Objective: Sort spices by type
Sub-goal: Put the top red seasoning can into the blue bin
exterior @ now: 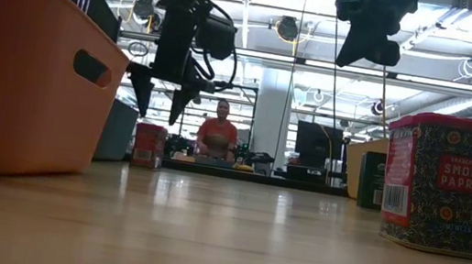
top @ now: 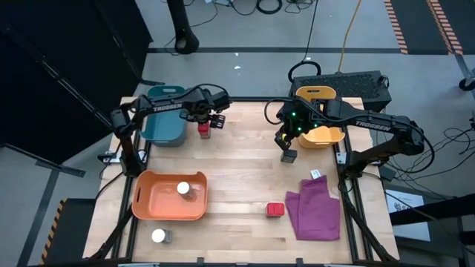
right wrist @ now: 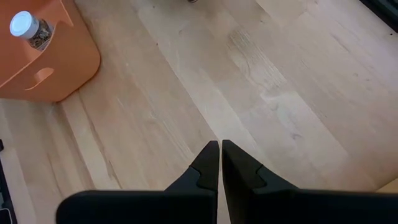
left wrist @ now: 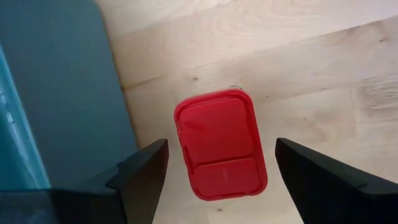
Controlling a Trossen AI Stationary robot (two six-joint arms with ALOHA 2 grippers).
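**A:** Start with the red tin [top: 203, 131]: it stands upright on the wood just beside the teal bin [top: 164, 126]. Your left gripper [left wrist: 214, 171] hangs right above it, fingers spread wide either side of the lid and closed on nothing.

**B:** And the other spices?

**A:** A second red tin [top: 275, 210] sits beside the purple cloth [top: 318, 210]. One white-lidded jar [top: 184, 190] is inside the orange bin [top: 148, 210]; the other jar [top: 159, 236] stands outside it near the front edge. A dark grey box [top: 289, 156] stands under your right gripper [right wrist: 219, 162], whose fingers are pressed together and empty, near the yellow bin [top: 329, 138]. I can't find a second grey box.

**B:** What should I worry about?

**A:** If you descend on the left, the tin sits roughly centred between the fingers, I judge; the bin-side finger could catch the bin wall. On the right, closed fingers coming down would knock the grey box over rather than take it.
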